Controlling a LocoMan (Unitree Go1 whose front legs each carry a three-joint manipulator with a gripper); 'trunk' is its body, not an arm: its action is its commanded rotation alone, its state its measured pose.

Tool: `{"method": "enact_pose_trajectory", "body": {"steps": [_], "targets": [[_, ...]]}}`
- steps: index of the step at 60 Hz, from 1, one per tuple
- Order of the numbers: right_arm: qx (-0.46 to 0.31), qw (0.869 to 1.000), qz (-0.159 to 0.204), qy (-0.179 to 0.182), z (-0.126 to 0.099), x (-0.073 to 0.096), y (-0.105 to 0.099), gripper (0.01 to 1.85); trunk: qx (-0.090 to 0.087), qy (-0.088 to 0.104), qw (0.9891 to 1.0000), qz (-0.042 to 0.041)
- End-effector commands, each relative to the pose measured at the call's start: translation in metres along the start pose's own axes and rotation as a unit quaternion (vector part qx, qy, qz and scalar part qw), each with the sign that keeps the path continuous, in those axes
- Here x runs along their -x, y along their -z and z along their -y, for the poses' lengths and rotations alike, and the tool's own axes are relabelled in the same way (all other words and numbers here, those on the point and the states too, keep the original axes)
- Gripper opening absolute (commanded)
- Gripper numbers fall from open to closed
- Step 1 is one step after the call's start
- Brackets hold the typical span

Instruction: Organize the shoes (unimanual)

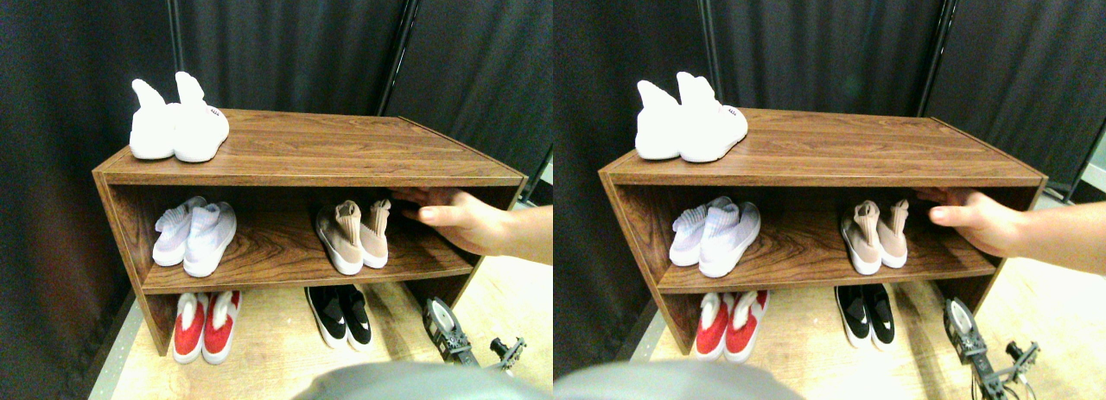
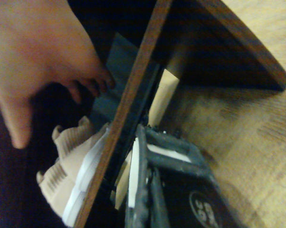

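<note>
While a person's hand is reaching in from the right under the top board of the wooden rack, the tan shoes are sitting side by side on the right of the middle shelf, just beside that hand but not touching it. Their knit uppers are showing ribbed high collars above smooth white soles. Below them on the floor, the black shoes with small white marks are lying as a pair. A pale pair is resting on the left of the middle shelf, a red-and-white pair under it, and a white pair is standing on the dark-grained top. The right gripper is hanging low by the rack's right side, well apart from the shoes; whether its jaws are wide or narrow I cannot tell.

The wrist view is adding the shelf's thin edge seen end-on, the tan ribbing close up, and the blurred hand above it.
</note>
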State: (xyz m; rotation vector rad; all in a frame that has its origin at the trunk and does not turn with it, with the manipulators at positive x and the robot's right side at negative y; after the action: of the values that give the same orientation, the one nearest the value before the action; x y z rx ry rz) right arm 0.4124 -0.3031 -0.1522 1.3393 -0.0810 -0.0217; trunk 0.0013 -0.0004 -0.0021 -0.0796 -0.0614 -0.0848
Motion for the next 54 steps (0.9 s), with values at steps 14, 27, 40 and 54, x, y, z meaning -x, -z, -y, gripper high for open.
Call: {"method": "enact_pose_trajectory", "body": {"steps": [14, 27, 40, 54], "targets": [[0.029, 0.999, -0.014, -0.044, -0.026, 0.044, -0.003, 0.06, -0.006, 0.015, 0.9991, 0.0394], [0.038, 0.997, -0.019, -0.061, -0.045, 0.062, 0.002, 0.06, -0.006, 0.016, 0.9985, 0.0511], [0.038, 0.997, -0.028, -0.069, -0.059, 0.071, 0.013, 0.06, -0.005, 0.017, 0.9985, 0.0528], [0.037, 0.996, -0.043, -0.075, -0.064, 0.067, 0.024, 0.06, -0.002, 0.013, 0.9988, 0.048]]}}
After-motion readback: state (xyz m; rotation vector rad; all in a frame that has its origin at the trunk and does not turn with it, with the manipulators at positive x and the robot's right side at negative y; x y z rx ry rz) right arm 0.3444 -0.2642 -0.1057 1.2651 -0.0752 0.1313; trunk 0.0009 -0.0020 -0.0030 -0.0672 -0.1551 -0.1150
